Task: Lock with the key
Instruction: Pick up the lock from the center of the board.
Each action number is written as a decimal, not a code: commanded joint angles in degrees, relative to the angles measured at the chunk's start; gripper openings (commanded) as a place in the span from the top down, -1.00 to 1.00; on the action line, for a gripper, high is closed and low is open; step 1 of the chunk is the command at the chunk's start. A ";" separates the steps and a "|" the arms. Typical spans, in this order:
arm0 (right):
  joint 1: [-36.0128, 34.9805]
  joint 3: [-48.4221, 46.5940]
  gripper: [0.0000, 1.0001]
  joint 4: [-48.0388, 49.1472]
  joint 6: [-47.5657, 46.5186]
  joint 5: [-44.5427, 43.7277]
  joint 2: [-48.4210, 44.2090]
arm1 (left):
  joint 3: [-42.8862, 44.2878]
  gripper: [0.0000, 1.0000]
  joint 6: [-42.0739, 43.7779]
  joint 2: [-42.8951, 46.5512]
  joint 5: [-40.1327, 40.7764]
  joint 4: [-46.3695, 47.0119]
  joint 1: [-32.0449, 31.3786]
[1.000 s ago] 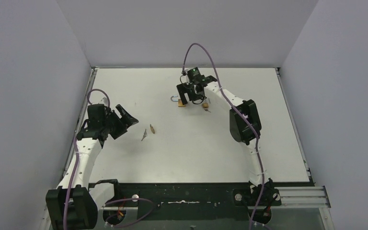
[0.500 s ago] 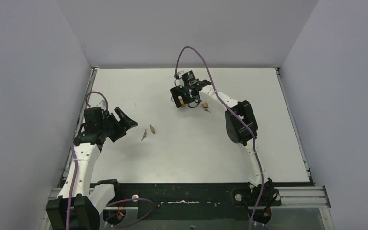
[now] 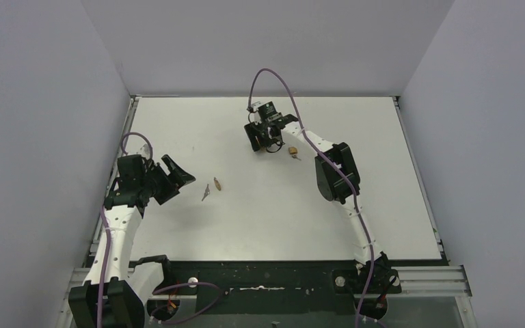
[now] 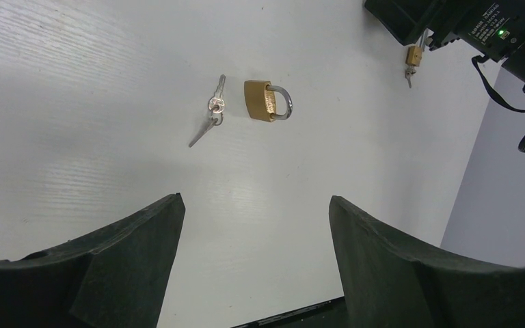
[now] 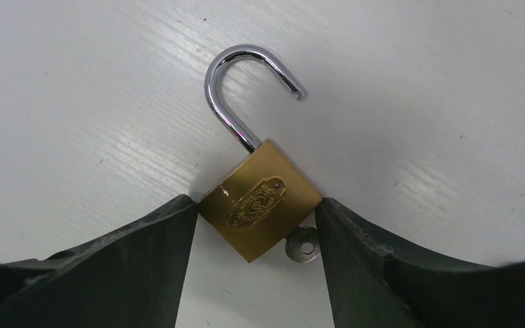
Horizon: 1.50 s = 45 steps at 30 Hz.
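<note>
Open padlock (image 5: pixel 260 205) lies on the white table (image 3: pixel 355 137) at about 12 o'clock from the table's centre, towards the far edge. It sits between the fingers (image 5: pixel 130 266) of the right gripper (image 5: pixel 255 208).

At the far left, at 9 o'clock from centre, the left gripper (image 4: pixel 254 200) hangs over the table with its jaws spread wide, grasping nothing. Between it and the centre lie two loose things. One is a bunch of keys (image 4: pixel 212 113). The other is a closed padlock (image 4: pixel 263 101), brass with its shackle seated. In the top view the keys lie at 8 o'clock of this padlock, just beside it and not touching.

Further right, the right arm reaches across to the far middle. Its two fingers press against the brass body of the open padlock, one on each side corner, so the body is clamped between them flat on the table. The shackle (image 5: pixel 243 89) points to 12 o'clock in the wrist view, and its free end is out of the body. A key head (image 5: pixel 302 247) shows from under the body at 5 o'clock, close against the right-hand finger. Only the head is visible, so I cannot tell how far the key is in.

At 4 o'clock of the right gripper in the top view, near but apart, lies a small brass lock with a key (image 3: pixel 292 150). It is too small to tell its shackle's state.
</note>
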<state>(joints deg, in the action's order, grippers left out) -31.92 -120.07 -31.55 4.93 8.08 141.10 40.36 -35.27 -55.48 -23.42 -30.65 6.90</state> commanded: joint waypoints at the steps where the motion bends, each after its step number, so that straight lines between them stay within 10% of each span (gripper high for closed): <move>1: -0.06 -1.56 -0.22 -0.26 -0.79 1.05 1.22 | 0.15 -0.51 1.50 0.92 -1.86 1.03 0.65; 10: -0.16 -0.20 1.00 -0.94 -1.90 1.69 0.72 | 0.16 -0.51 1.70 0.73 -2.65 1.12 1.17; 28: -2.83 38.24 1.00 9.00 -0.55 10.78 -32.45 | -0.05 -0.46 0.77 1.32 -19.07 16.16 0.83; 41: -3.85 36.90 1.00 -2.40 5.59 30.83 -52.48 | -2.28 -0.53 6.15 7.29 -32.97 48.07 -11.39; 45: -4.55 37.75 1.00 -2.64 10.01 36.58 -56.46 | -5.54 -0.59 13.77 12.46 -25.09 53.38 -16.36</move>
<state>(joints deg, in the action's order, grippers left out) -35.88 -80.79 -33.50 9.82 35.59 89.14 36.88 -29.30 -47.77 -51.03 10.44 -6.15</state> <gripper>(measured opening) 0.548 0.767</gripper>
